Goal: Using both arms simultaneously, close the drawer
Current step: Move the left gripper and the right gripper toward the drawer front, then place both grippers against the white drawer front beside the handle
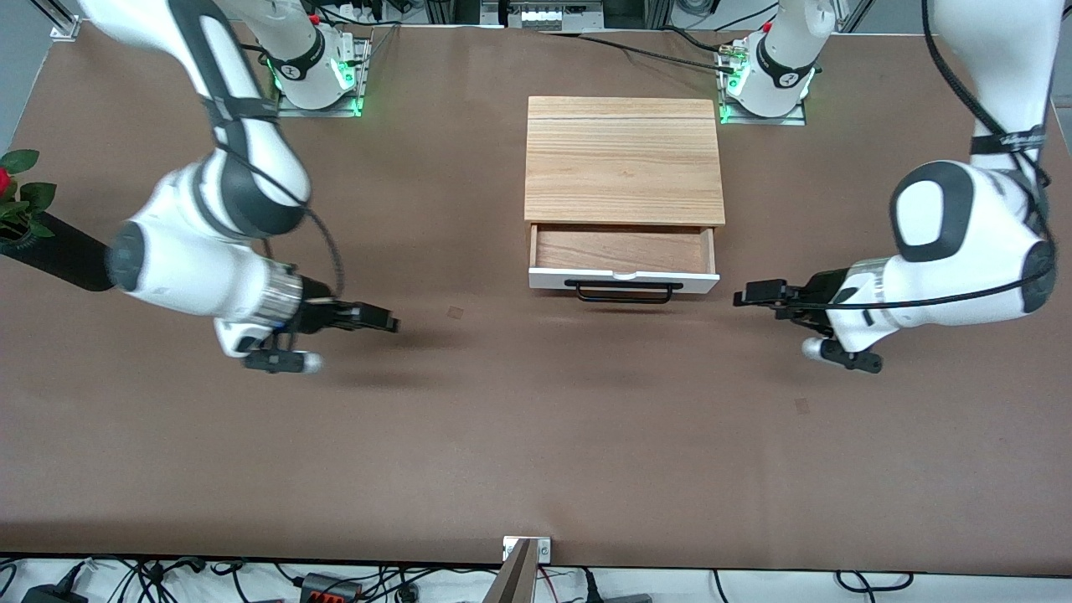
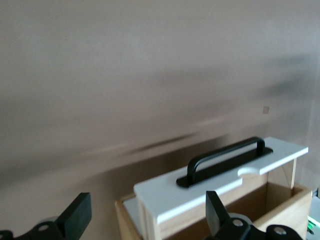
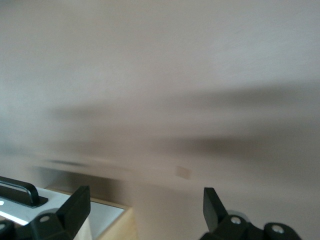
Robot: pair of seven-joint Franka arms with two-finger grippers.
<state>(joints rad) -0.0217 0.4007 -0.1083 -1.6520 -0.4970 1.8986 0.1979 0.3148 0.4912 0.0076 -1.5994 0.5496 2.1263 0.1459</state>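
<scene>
- The right gripper (image 1: 387, 322) hangs well above the brown table (image 1: 519, 435), toward the right arm's end of it, with its fingertips pointing across at the drawer (image 1: 623, 261). In the right wrist view its two black fingers (image 3: 75, 207) stand wide apart with table and a corner of the drawer between them, so it is released and grasping nothing.
- Away from this gripper, at the table's edge on the right arm's end, lies a dark tube (image 1: 63, 251) with a red flower and green leaves (image 1: 17, 197) at its tip.
- The drawer sits pulled partway out of the light-wood cabinet (image 1: 624, 159), between the two grippers and well apart from each. Its brown wood interior shows, its white front panel (image 1: 623, 281) faces the front camera, and the black bar handle (image 1: 621, 290) runs along that panel.
- The right wrist view catches one corner of the white panel and an end of the handle (image 3: 17, 190) near that gripper's finger.
- The left gripper (image 1: 754, 295) hovers high over the table toward the left arm's end, level with the drawer front and pointing at it. Its fingers (image 2: 75, 212) are spread open and empty in the left wrist view, where the white panel (image 2: 220, 182) and handle (image 2: 225, 160) lie ahead of the fingertips without touching them.
</scene>
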